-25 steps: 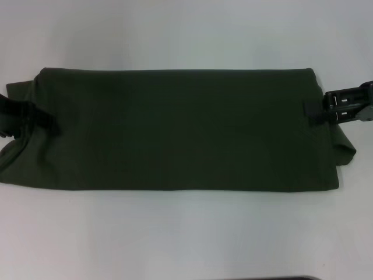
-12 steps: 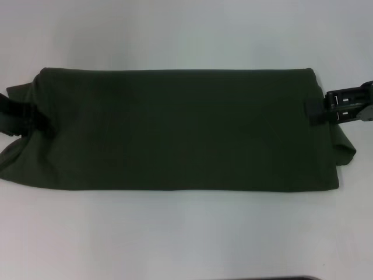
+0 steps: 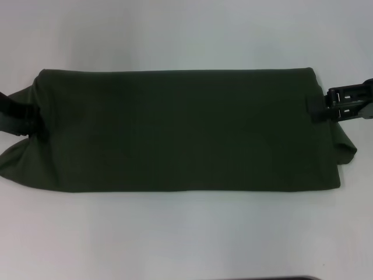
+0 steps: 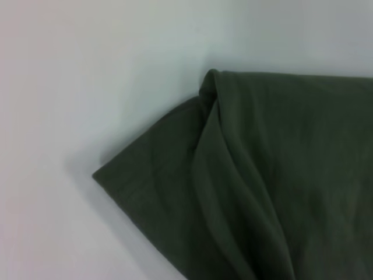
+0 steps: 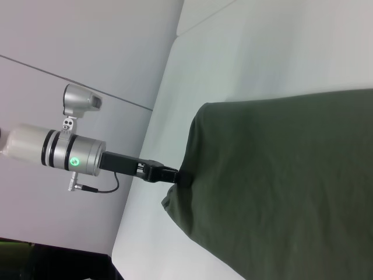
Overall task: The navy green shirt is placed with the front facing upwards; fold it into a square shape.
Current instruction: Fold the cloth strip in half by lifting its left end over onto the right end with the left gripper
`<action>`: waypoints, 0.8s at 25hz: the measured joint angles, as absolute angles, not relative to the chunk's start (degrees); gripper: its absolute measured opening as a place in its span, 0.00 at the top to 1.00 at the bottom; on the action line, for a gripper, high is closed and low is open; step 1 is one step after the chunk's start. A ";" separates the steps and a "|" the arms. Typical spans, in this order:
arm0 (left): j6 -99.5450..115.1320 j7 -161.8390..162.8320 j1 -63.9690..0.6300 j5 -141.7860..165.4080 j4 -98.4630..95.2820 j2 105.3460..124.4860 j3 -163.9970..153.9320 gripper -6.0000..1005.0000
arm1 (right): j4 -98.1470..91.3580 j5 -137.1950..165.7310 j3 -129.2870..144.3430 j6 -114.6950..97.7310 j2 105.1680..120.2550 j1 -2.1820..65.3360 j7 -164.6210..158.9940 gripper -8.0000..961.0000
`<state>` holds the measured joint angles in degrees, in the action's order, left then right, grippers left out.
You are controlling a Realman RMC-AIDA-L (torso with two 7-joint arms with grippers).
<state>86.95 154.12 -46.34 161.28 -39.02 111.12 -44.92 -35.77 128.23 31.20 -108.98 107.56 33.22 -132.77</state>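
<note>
The left gripper [image 5: 175, 176] is showing black, blocky fingers on a slim black link. Behind them a silver cylinder [image 5: 55, 154] is wearing dark rings and glowing with a small green light; a thin black cable [image 5: 96, 188] is looping beneath. The right gripper [image 3: 319, 109] is showing black, slotted, ribbed framing.

Navy green shirt [image 3: 180, 131] folded into a long horizontal band on the white table [image 3: 186, 233], plain olive cloth upward, no lettering visible. Left gripper [image 3: 26, 116] at the left end of the shirt, upper half, black fingers touching the bunched cloth there. Right gripper [image 3: 317, 109] at the right end of the shirt, upper half, fingertips over the cloth edge. Sleeve corners sticking out beyond the band at both lower ends.
</note>
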 joint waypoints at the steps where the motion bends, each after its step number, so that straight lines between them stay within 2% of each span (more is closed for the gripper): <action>1: 87.14 153.92 -46.35 161.31 -39.02 111.13 -44.92 0.82 | -35.77 128.23 31.19 -108.99 107.57 33.22 -132.77 0.11; 5: 88.65 151.68 -46.42 160.88 -39.03 111.07 -44.49 0.90 | -35.77 128.23 31.03 -108.98 107.57 33.17 -132.76 0.11; 12: 91.02 148.00 -46.24 159.60 -39.60 110.60 -41.82 0.89 | -35.77 128.23 31.01 -108.98 107.57 33.24 -132.82 0.11; 20: 94.84 146.26 -44.82 158.99 -41.09 108.71 -37.87 0.88 | -35.77 128.21 30.89 -108.98 107.57 33.22 -132.87 0.11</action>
